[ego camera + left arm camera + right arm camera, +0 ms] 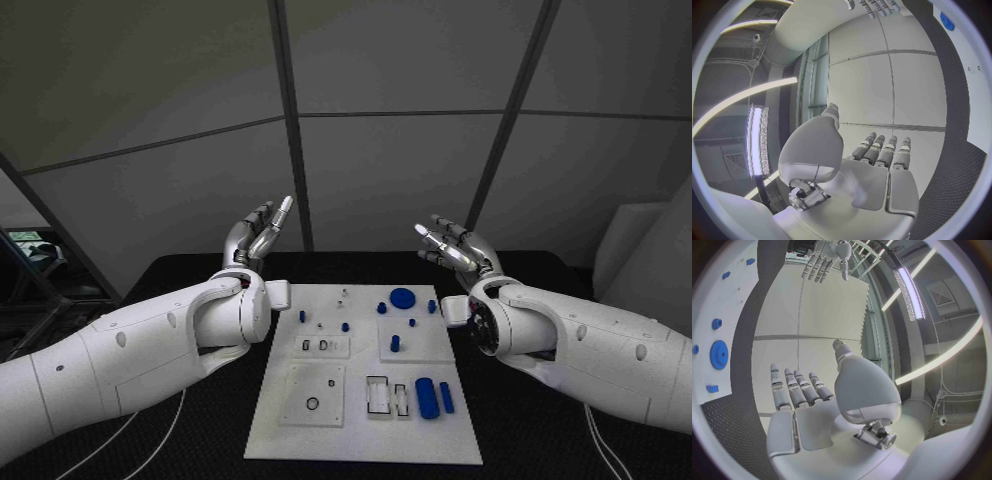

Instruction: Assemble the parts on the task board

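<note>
From my head camera, the white task board (274, 425) lies in the middle of the black bench (548, 430), blue parts (402, 297) scattered on it. My left robot hand (257, 238) and right robot hand (456, 249) are raised beyond its far corners, fingers apart, holding nothing.

My left wrist camera shows straight, empty fingers (882, 152).

My right wrist camera shows the same, with the board's blue parts (719, 354) off beside it.

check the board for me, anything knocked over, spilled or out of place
Nothing stands out. The task board lies flat on the table, the blue parts sit on it, and the left hand and right hand are raised, open and empty.
</note>
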Robot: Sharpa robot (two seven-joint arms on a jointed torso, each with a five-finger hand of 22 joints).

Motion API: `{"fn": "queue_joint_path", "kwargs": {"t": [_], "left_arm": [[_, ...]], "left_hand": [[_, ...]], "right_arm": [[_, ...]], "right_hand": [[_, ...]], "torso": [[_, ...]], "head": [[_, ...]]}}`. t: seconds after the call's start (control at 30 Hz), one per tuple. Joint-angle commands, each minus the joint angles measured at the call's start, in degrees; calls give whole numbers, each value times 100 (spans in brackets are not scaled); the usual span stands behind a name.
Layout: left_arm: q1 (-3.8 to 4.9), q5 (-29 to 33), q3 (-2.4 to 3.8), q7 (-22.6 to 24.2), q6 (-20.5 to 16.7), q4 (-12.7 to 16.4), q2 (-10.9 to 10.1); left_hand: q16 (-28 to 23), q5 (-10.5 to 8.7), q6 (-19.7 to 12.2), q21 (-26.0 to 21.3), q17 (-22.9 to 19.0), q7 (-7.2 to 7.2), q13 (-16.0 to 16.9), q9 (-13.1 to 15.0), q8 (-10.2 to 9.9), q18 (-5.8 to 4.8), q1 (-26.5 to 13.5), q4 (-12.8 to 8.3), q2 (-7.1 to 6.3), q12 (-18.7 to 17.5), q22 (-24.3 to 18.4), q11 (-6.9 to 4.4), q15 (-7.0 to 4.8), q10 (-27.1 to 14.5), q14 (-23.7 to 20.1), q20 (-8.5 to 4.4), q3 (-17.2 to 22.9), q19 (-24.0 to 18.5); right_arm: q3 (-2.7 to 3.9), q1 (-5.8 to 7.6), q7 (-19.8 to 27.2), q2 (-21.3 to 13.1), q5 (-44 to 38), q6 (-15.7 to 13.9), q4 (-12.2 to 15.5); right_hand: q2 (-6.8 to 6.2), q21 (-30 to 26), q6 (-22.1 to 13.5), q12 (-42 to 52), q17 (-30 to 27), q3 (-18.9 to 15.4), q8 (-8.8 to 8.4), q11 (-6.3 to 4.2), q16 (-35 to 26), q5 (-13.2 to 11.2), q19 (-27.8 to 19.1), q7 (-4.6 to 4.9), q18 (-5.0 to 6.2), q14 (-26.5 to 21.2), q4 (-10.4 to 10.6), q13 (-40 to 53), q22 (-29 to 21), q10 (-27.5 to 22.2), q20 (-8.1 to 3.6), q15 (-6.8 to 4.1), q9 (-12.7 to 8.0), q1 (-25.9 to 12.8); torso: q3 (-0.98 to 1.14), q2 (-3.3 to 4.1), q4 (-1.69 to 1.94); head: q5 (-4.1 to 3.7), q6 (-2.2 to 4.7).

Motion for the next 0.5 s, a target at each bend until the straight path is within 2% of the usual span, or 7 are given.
{"fn": "queue_joint_path", "kwargs": {"t": [0.03,0.07,0.2,0.23,0.37,0.43,0.5], "left_arm": [[11,99,9,239,201,-4,8],[11,99,9,239,201,-4,8],[11,99,9,239,201,-4,8],[10,99,-16,133,408,-82,-72],[10,98,-21,132,507,-34,-134],[9,80,-23,134,559,15,-189],[9,50,-24,128,616,65,-246]], "left_hand": [[50,44,114,40,19,98,19,17,28,-92,306,90,-7,36,16,76,91,129,80,117,25,20],[52,43,123,41,21,101,21,19,30,-89,308,88,0,39,16,93,96,147,91,119,31,19],[66,40,198,60,32,138,30,27,41,-68,336,80,25,49,25,165,124,242,193,123,53,39],[78,38,248,79,41,157,35,32,47,-60,358,76,33,56,35,198,145,307,279,125,59,73],[210,29,748,249,113,348,87,85,133,-52,535,40,55,137,124,437,211,870,955,127,83,420],[427,25,1249,575,200,394,135,132,226,-40,696,-1,50,242,292,601,224,1488,1830,125,93,1102],[635,20,1779,1047,264,420,182,173,317,5,830,-41,61,373,522,656,164,2207,2678,104,98,2065]], "right_arm": [[50,25,-474,51,-591,938,-126],[65,28,-508,63,-628,1002,-157],[92,34,-571,85,-698,1122,-216],[93,48,-645,-45,-2577,730,-358],[94,96,-703,-49,-3375,733,-439],[95,126,-753,-49,-3794,767,-474],[95,154,-814,-49,-4159,824,-503]], "right_hand": [[91,444,1579,397,152,187,306,38,338,-92,1148,776,339,2099,-521,172,205,2247,62,-19,166,921],[97,524,1991,486,169,227,387,-21,407,-115,1284,735,404,2487,-601,187,232,2600,57,-83,203,992],[80,831,3332,588,150,424,573,-226,501,-120,1821,557,569,3197,-851,141,323,3311,0,-312,259,1169],[56,894,3466,563,139,489,552,-260,495,-119,1934,518,563,3352,-892,122,337,3465,-43,-362,234,1164],[-6,1064,3821,474,145,742,500,-387,493,-127,2203,421,572,3776,-1001,125,381,3891,-175,-499,195,1155],[-56,1150,3944,407,147,878,460,-436,485,-115,2314,394,570,3957,-1044,124,409,4047,-241,-553,187,1131],[-104,1232,4054,368,157,992,442,-483,496,-75,2405,368,571,4127,-1083,127,441,4187,-299,-606,189,1113]], "torso": [[-1,1,-2],[-1,1,-2],[-1,1,-2],[-1,40,-4],[20,73,9],[28,107,12],[32,157,22]], "head": [[-1,1],[-1,1],[-1,1],[-51,-29],[-68,-20],[-82,-5],[-106,7]]}}
